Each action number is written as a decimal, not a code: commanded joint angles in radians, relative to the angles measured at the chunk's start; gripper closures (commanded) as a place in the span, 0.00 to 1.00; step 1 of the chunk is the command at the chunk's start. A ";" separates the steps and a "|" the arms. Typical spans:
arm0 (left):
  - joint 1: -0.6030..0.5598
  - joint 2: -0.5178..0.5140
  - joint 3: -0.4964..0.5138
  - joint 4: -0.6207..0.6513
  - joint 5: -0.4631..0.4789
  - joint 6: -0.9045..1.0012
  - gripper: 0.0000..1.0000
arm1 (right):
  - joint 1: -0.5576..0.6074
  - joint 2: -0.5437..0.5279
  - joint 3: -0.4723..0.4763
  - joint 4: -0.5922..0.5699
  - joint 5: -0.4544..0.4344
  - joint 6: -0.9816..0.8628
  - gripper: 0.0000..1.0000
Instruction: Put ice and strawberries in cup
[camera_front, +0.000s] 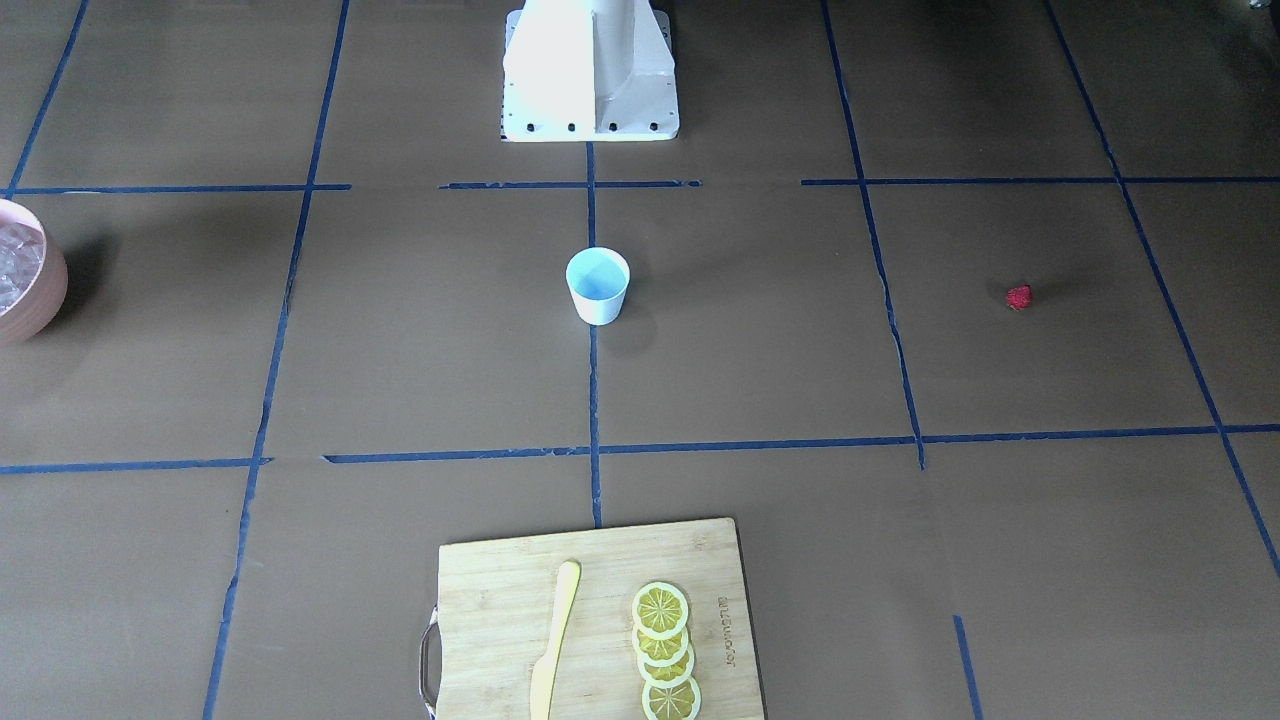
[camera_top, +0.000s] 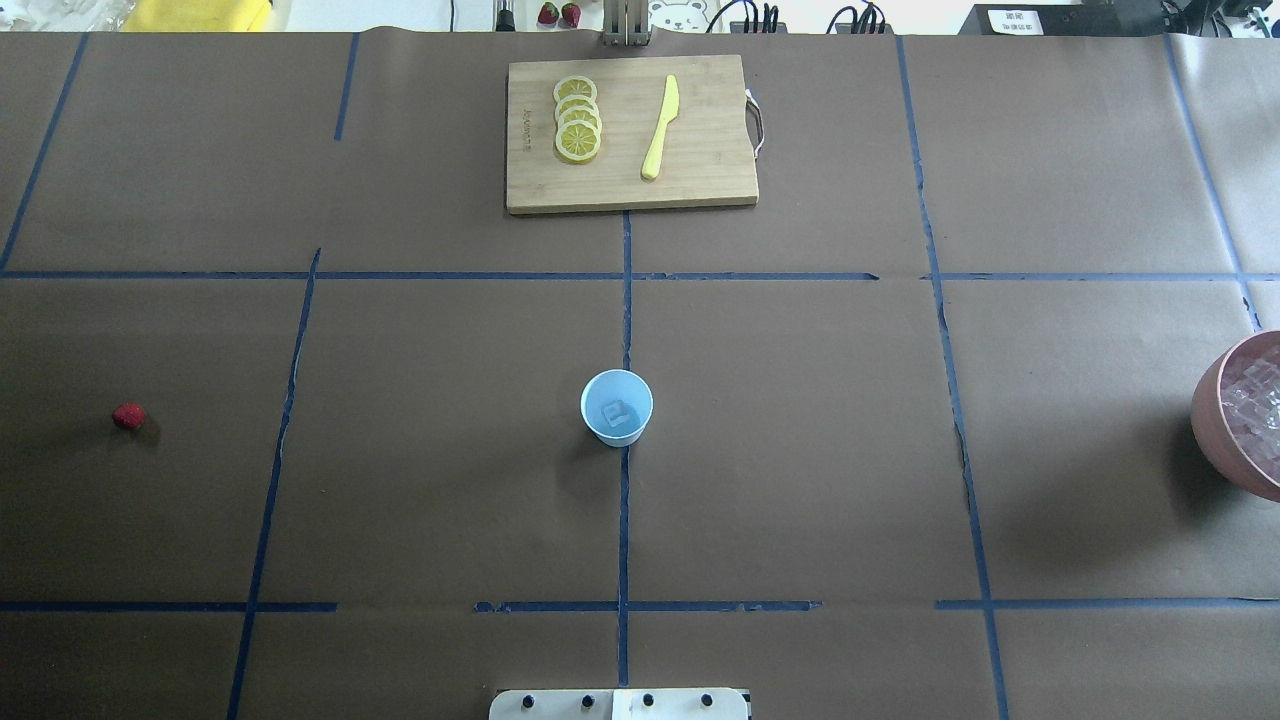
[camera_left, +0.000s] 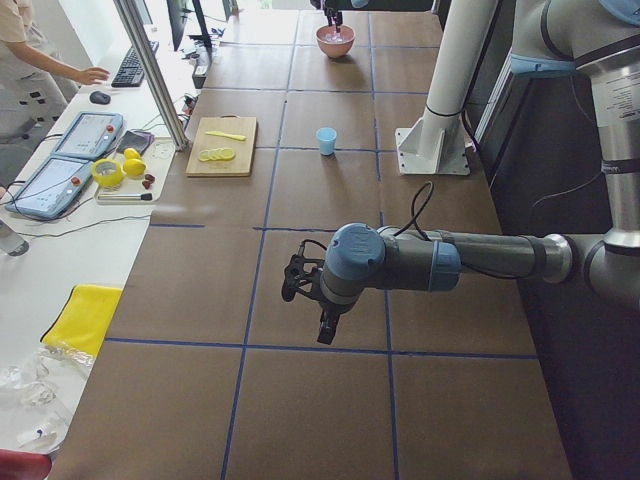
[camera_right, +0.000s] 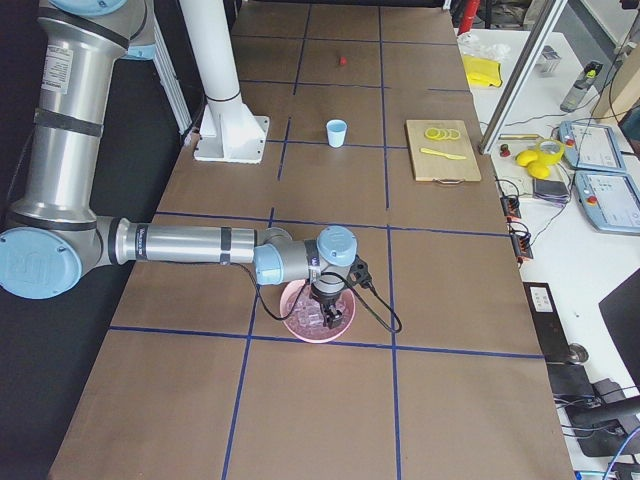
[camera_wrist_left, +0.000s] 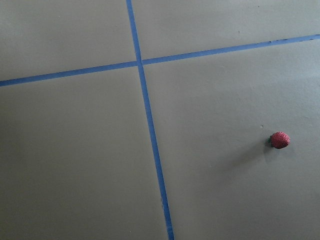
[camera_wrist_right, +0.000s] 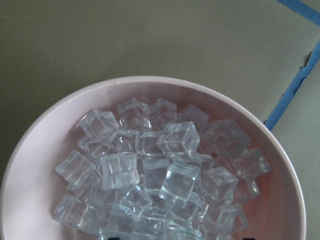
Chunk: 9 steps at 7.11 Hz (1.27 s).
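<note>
The right jaws, at the end of the right arm (camera_right: 190, 243), hang just over the pink bowl (camera_top: 1215, 430), low above the ice (camera_wrist_right: 160, 170) heaped in it. They are apart. The left jaws, on the left arm (camera_left: 490, 258), point down over the brown counter (camera_top: 800, 450) toward the robot's left end, and they are wide open. The strawberry (camera_wrist_left: 280, 140) lies alone on the counter there, well apart from the cup (camera_top: 617, 406). The cup stands upright mid-counter on a blue tape line (camera_top: 624, 530), with one clear cube at its bottom. On the far side, a board (camera_top: 700, 180) carries four overlapping lemon slices (camera_top: 578, 120) and a yellow knife (camera_top: 660, 128) beside them.
</note>
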 joint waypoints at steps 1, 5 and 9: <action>0.000 0.001 0.000 0.000 -0.006 0.000 0.00 | -0.010 0.002 -0.031 -0.001 0.001 0.000 0.15; 0.000 0.001 0.000 0.000 -0.007 0.000 0.00 | -0.011 0.007 -0.053 0.000 0.001 0.002 0.77; 0.000 0.001 -0.002 0.000 -0.007 0.000 0.00 | -0.008 -0.007 0.012 -0.001 0.010 0.011 1.00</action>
